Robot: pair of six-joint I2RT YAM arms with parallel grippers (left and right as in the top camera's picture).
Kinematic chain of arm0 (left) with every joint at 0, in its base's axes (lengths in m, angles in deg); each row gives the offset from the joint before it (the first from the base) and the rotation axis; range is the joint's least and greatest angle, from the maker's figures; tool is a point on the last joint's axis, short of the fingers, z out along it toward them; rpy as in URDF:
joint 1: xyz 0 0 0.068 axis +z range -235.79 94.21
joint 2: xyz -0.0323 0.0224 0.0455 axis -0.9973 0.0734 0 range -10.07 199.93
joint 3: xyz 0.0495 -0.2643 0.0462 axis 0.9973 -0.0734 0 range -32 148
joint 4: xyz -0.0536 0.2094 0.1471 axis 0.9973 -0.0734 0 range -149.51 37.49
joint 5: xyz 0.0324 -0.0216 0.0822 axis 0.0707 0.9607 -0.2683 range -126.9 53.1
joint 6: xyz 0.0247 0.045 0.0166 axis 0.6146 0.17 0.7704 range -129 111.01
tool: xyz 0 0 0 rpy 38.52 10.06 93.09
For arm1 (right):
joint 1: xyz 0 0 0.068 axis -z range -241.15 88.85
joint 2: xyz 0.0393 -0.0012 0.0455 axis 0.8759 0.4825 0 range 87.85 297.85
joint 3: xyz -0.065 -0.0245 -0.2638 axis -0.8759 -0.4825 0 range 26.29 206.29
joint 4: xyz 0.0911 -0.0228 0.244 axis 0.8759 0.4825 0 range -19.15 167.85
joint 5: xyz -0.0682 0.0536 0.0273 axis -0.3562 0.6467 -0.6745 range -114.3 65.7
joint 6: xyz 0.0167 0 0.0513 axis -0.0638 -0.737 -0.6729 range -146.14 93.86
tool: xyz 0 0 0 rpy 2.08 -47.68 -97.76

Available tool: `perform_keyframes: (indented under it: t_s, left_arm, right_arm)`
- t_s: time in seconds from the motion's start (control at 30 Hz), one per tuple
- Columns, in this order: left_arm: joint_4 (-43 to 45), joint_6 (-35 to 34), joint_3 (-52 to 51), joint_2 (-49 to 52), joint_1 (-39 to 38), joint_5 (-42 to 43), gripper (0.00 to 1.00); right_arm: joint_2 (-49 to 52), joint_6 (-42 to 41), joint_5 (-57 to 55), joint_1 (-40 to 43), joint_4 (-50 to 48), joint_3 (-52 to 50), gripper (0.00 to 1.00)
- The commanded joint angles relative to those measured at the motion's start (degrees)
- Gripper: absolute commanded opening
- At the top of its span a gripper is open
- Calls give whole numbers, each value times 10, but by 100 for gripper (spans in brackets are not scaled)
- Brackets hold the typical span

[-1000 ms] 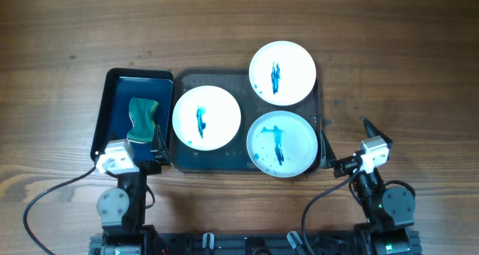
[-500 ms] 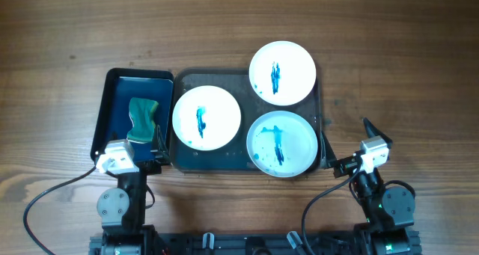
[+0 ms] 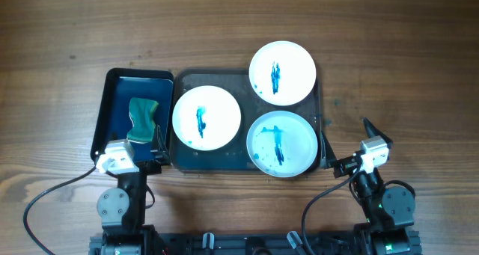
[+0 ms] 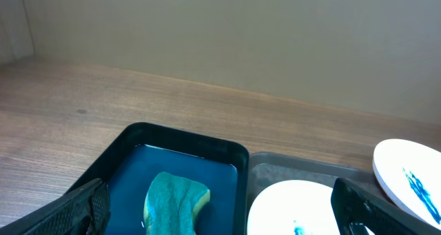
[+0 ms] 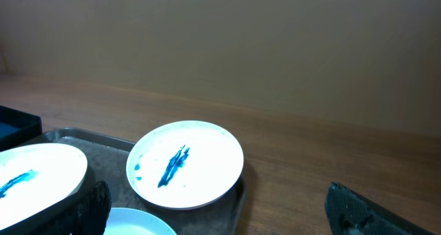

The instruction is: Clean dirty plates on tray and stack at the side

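Three dirty plates sit on the large dark tray point(image 3: 217, 79): one at the left point(image 3: 206, 117), one at the far right overhanging the rim point(image 3: 282, 72), one at the near right point(image 3: 282, 143). Each has blue-teal smears. My left gripper point(image 3: 129, 140) is open and empty at the near edge, short of the green sponge point(image 3: 142, 119). In the left wrist view the sponge point(image 4: 172, 200) lies beyond the jaws, with the left plate point(image 4: 296, 207) beside it. My right gripper point(image 3: 346, 137) is open and empty beside the tray's near right corner. The right wrist view shows the far plate point(image 5: 186, 162).
A smaller dark blue tray point(image 3: 120, 87) holds the sponge and stands against the large tray's left side. Bare wooden table point(image 3: 404, 75) lies to the right and at the back. Cables run near the arm bases at the front edge.
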Motion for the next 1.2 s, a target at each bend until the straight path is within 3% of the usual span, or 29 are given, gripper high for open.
perform_keyframes:
  t_s: [0.0, 0.17, 0.37, 0.7, 0.93, 1.17]
  left_arm:
    - [1, 13, -3, -3, 2, 9, 100]
    - [1, 13, -3, -3, 2, 9, 100]
    - [0, -11, -3, -3, 2, 21, 100]
    - [-25, -65, 53, 27, 2, 29, 100]
    - [-151, -66, 248, 239, 2, 65, 100]
    - [-333, -66, 543, 550, 2, 69, 100]
  right_arm:
    - [-2, -4, 9, -2, -2, -1, 100]
    - [-2, 7, 5, -2, -2, -1, 100]
    - [-2, 105, -2, -2, -4, -1, 100]
    - [26, 83, 47, -2, -49, 54, 99]
    - [264, 85, 117, -2, -5, 263, 100]
    - [556, 97, 127, -1, 209, 556, 100]
